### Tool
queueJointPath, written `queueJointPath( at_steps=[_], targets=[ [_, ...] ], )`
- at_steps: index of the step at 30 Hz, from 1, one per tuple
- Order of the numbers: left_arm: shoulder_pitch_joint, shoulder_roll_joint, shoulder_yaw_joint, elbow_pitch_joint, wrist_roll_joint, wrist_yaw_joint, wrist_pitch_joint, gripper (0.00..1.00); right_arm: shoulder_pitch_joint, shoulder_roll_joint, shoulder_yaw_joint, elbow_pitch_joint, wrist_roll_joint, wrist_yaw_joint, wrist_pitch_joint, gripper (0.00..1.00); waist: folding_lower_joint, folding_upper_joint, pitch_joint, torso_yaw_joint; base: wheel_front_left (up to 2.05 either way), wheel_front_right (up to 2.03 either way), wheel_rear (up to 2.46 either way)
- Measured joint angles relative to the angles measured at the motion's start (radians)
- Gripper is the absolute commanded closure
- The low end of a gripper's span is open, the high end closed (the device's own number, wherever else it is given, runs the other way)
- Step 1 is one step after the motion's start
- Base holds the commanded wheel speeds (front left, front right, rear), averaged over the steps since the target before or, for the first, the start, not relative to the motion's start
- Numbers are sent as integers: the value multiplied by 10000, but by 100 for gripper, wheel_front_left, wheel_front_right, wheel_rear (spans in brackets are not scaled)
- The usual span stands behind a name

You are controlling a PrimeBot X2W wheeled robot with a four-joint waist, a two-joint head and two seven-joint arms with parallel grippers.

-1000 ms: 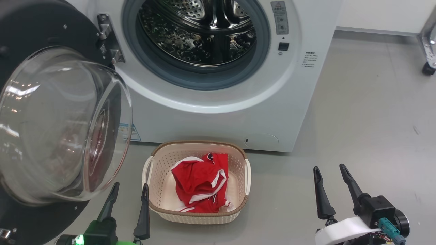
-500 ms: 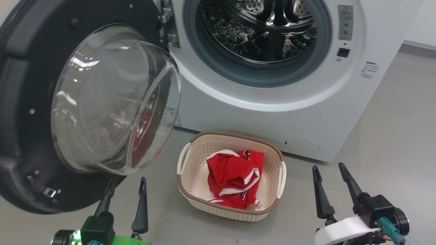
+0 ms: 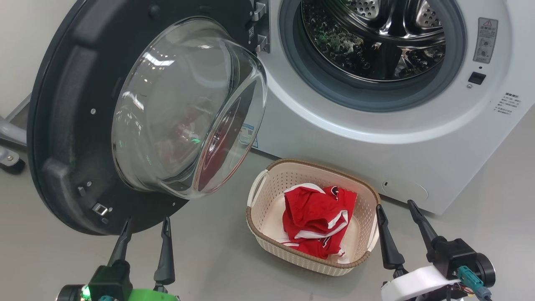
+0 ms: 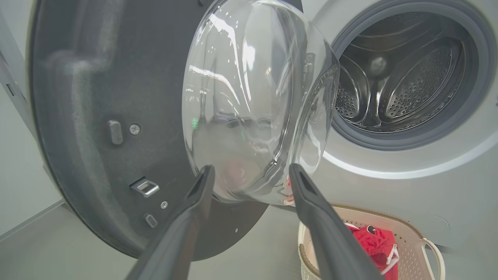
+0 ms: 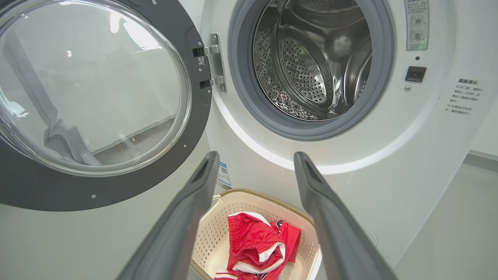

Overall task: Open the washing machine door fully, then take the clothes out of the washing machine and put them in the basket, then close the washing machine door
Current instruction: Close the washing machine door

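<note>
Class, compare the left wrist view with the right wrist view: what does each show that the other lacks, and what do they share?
Left wrist, not right: the small silver metal latch catch on the round black-rimmed washing machine door. Right wrist, not left: the grey rectangular warning sticker and black square lock socket on the white washing machine. Both: that open door's clear glass bowl, the perforated steel drum, and the cream perforated plastic basket holding the red clothes.
</note>
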Motion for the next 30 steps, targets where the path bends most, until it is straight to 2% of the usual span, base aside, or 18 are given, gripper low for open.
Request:
queueJointPath(
  at_steps=[12,13,14,23,26,30],
  targets=[
    [0,-2,23,100,-4,2,-38,0,-81,2,42,130,4,75,0,0,0,0,-98,32,0,0,0],
    [0,-2,21,102,-4,2,-38,33,-81,0,56,136,6,75,0,0,0,0,-118,29,0,0,0],
    [0,-2,12,105,-13,2,-38,100,-81,0,71,136,8,75,0,0,0,0,-132,25,0,0,0],
    [-1,-2,-117,-50,-351,-36,-42,100,-81,2,148,140,21,73,0,0,0,0,-168,-23,0,0,0],
    [-2,-2,-242,-328,-1172,-491,-42,100,-81,2,144,163,21,71,0,0,0,0,-174,-26,0,0,0],
    [-22,-2,-376,-974,-2957,-1087,-113,100,-80,2,151,178,52,71,0,0,0,0,-212,-10,0,0,0]
  ],
)
